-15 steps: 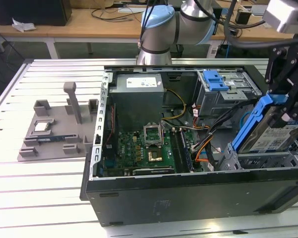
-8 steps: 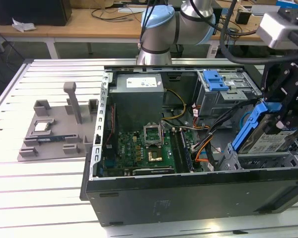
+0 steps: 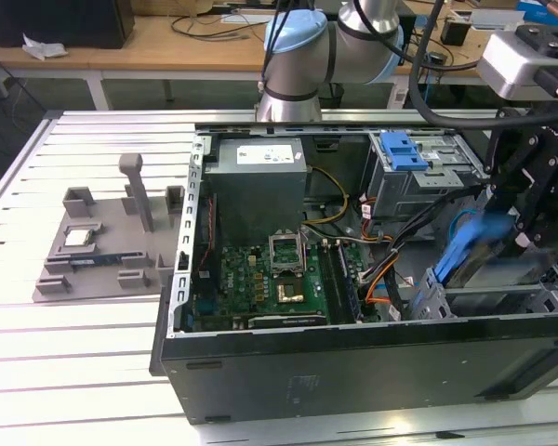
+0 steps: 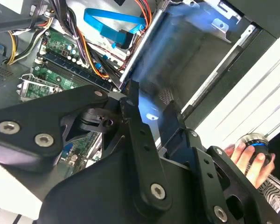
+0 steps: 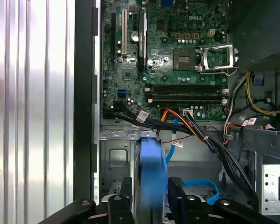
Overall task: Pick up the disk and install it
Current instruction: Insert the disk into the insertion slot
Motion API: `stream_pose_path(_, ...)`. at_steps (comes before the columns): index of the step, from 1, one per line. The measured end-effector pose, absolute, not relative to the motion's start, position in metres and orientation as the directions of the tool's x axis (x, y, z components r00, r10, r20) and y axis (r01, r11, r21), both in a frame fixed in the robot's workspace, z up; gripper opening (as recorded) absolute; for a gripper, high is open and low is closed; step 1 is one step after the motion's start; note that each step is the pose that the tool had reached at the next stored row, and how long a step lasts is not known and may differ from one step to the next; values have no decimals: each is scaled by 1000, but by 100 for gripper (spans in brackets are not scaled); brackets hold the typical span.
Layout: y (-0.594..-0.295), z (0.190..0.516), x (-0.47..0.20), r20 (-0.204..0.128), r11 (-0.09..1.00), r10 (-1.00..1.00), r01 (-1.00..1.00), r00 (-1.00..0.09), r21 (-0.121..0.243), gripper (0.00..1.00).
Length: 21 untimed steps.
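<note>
The gripper (image 5: pixel 149 205) has let go of the disk (image 5: pixel 151 179), its black fingers (image 5: pixel 120 205) open beside the two flat sides as the blue caddy edge stands on end between them in the first wrist view. In the exterior view the disk (image 3: pixel 470 243) shows as a tilted blue streak falling into the open computer case (image 3: pixel 260 358), over the drive bay (image 3: pixel 502 302) at the end of the case nearest the exterior view's right. The case lies on its side on the slatted worktop (image 3: pixel 65 353), toward the worktop's near edge, with the motherboard (image 5: pixel 177 51) exposed and a bundle of cables (image 5: pixel 200 135) running just beside the bay.

The disk looks stiff and fairly dense for its size, a metal body in a plastic frame, so it should not flex in the grip, though the smooth faces could slip if the squeeze were light. It is likely sensitive to knocks, and the thin caddy rails may catch or crack against the sheet-metal bay walls. Holding it across the flat faces near one end seems sound, leaving the far end free to enter the bay.

A person's hand (image 4: pixel 245 156) rests on a round device in the second wrist view.
</note>
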<state>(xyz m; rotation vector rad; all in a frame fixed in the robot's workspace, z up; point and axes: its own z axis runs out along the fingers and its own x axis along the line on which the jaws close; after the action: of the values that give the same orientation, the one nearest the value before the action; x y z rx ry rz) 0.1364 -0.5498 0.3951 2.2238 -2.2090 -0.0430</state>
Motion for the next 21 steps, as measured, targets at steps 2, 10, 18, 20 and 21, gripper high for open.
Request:
stream_pose_path(2,-550,395,136,-15,-7,-1000,-1000,7,24,44)
stream_pose_path(10,-550,395,136,-15,-7,-1000,-1000,7,24,11)
stream_pose_path(18,-539,394,148,-14,-7,-1000,-1000,6,26,11)
stream_pose_path(20,-537,393,156,-14,-7,-1000,-1000,7,29,11)
stream_pose_path(21,-536,391,162,-14,-7,-1000,-999,6,32,11)
